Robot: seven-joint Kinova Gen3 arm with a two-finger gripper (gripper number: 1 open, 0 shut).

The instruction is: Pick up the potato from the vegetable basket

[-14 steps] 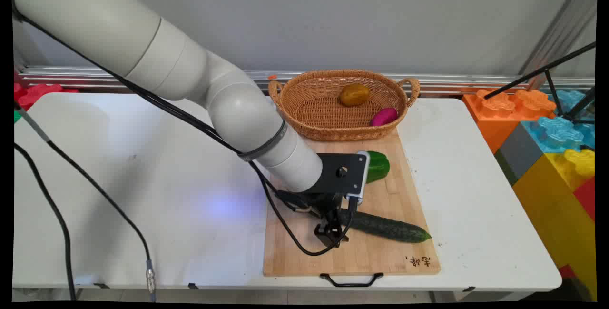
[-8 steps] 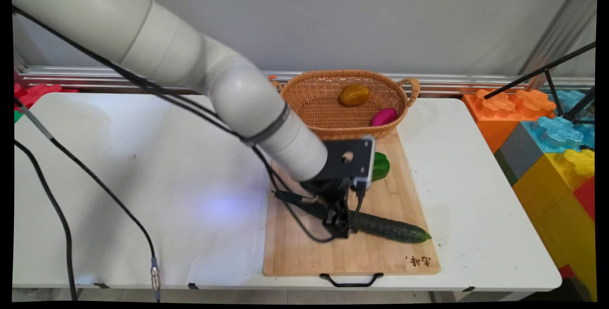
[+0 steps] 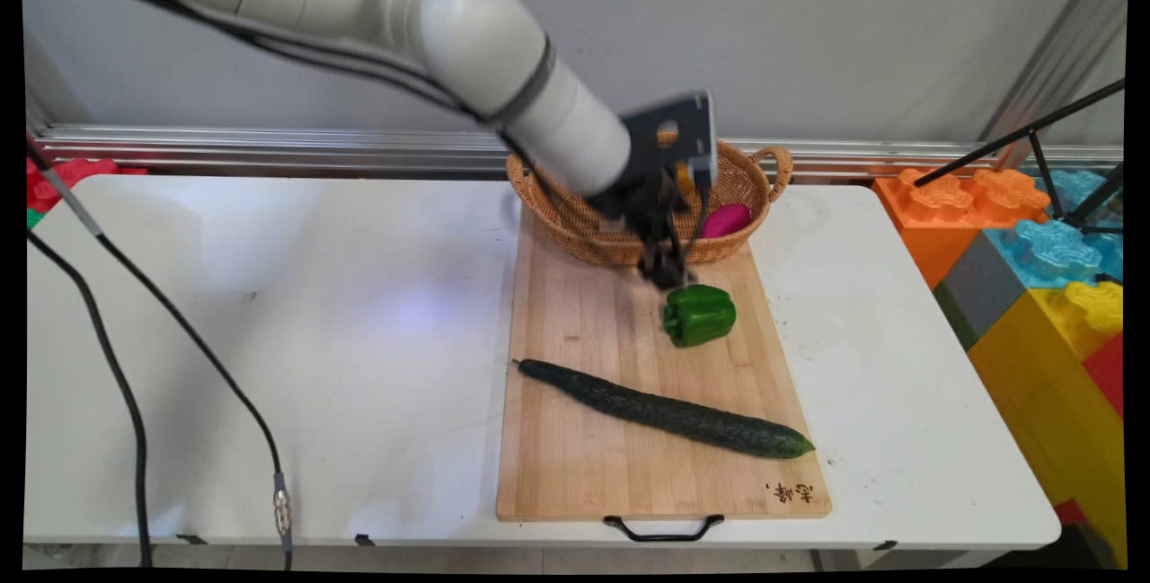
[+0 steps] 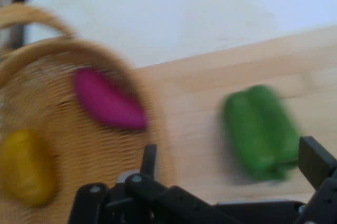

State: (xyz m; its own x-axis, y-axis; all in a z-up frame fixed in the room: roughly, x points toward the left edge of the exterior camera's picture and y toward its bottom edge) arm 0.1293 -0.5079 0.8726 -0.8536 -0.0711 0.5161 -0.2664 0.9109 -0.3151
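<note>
Gripper: black two-finger gripper [image 3: 666, 276] raised over basket's near rim; open.
Nearest: green bell pepper [image 3: 699, 314] just below.
Cucumber: long dark-green cucumber [image 3: 666, 409], axis diagonal on wooden cutting board [image 3: 575, 475].
Basket: woven wicker basket [image 3: 575, 224] w/ magenta [image 3: 726, 220] & yellow [image 4: 23, 168] items.

Empty-looking pincer [image 3: 666, 275] above wooden board [image 3: 584, 313], between green pepper [image 3: 699, 314] and wicker basket [image 3: 584, 228]; cucumber [image 3: 665, 410] well apart.

Your arm enters from the upper left, its white links sloping down to the right, black cables strung along them. The wrist pitches downward; the black camera bracket faces out. The gripper [image 3: 666, 275] hangs raised off the surface, pointing down. In the hand view its fingers [image 4: 317, 162] stand spread apart, nothing between them [image 4: 231, 174].
</note>
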